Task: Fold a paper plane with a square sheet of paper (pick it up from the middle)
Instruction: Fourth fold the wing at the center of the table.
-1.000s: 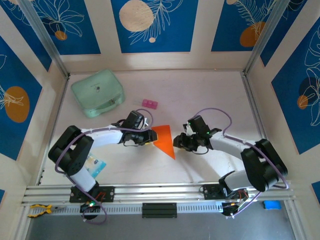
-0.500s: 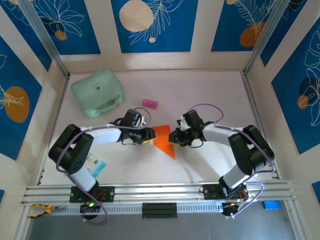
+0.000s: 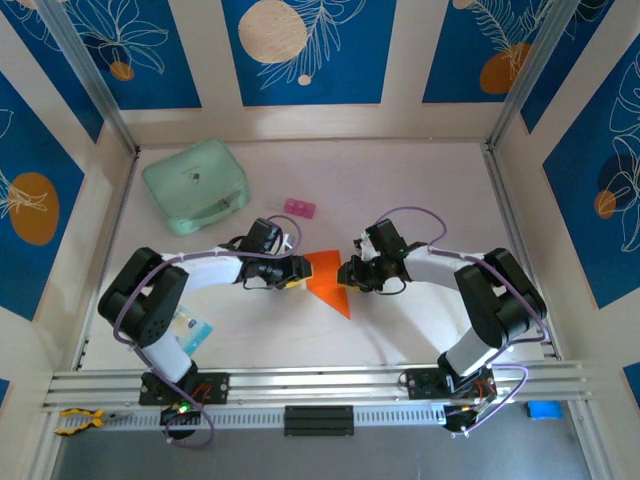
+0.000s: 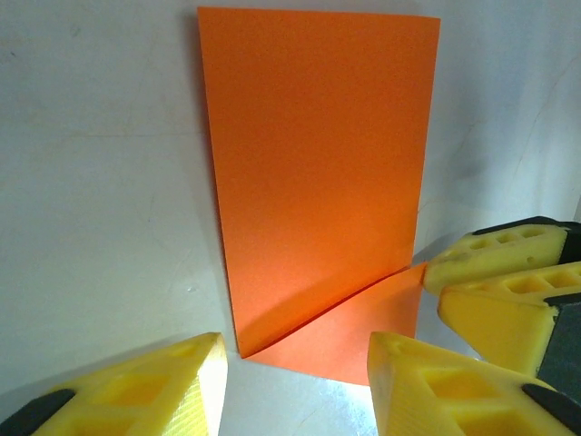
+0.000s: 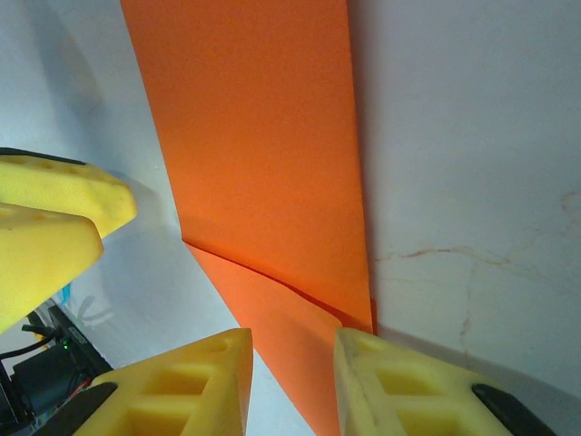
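Orange paper (image 4: 318, 182), folded with a slanting flap at 1 end, lies flat on the pale counter (image 4: 100, 163) between the 2 sets of fingers, which face each other across it. The left fingers (image 4: 163, 386) are spread wide and grip nothing, with the paper's near edge lying in the gap between them. The right fingers (image 5: 182, 377) stand a narrower gap apart, not clamped, and the flap's corner runs in between their tips.

Far left: mint-green case (image 3: 195, 185), pink block (image 3: 299, 208) are blocking.
Centre: left gripper (image 4: 295, 352), right gripper (image 5: 292, 341) are crowding.
Far right: table (image 3: 430, 190) is lying open.
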